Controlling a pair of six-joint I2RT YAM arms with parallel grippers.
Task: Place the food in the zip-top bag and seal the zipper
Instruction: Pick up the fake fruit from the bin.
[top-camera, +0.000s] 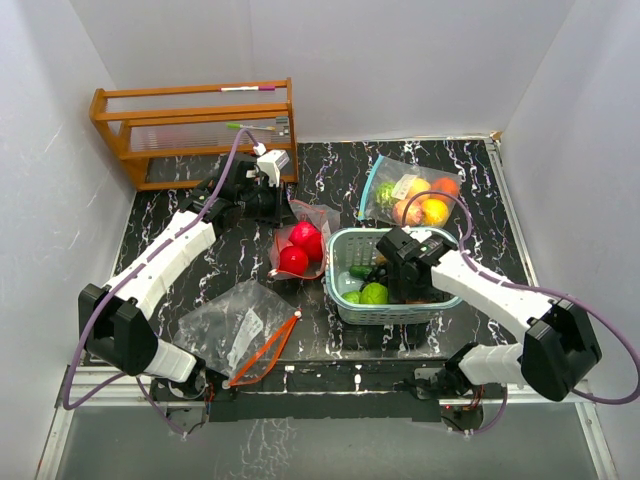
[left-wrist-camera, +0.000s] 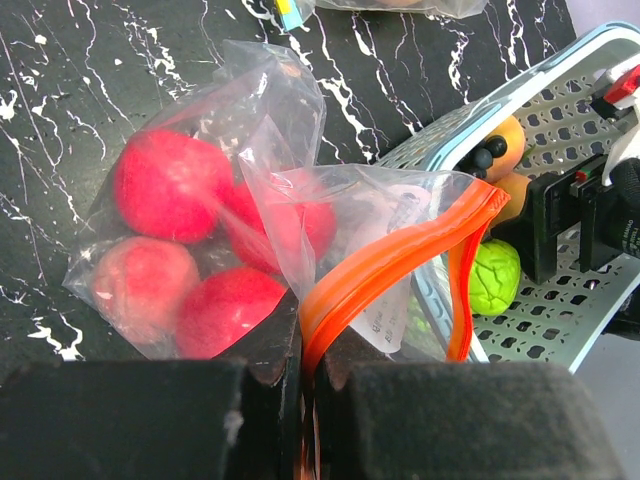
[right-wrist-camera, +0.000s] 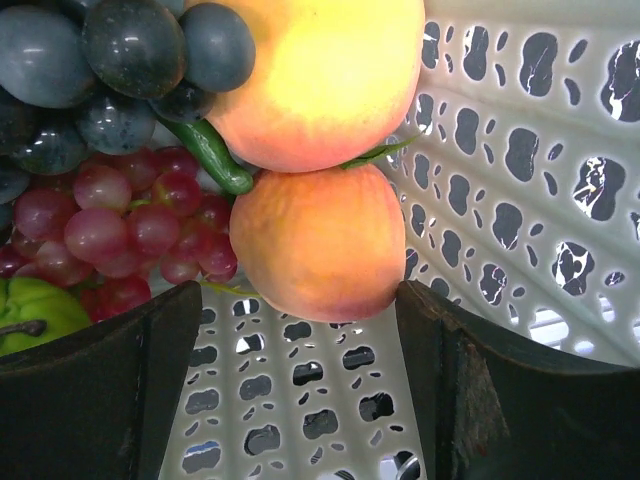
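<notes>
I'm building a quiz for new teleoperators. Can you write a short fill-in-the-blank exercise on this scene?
1. The left gripper is shut on the ___ zipper of the bag holding red fruit.
2. The right gripper is ___ inside the teal basket, a peach between its fingers.
3. Counting that bag, the top view shows ___ bags in all.

Missing words: orange; open; three.

The top view looks down on the whole table (top-camera: 330, 170); both wrist views sit close, sharing the basket (top-camera: 385, 312).
</notes>
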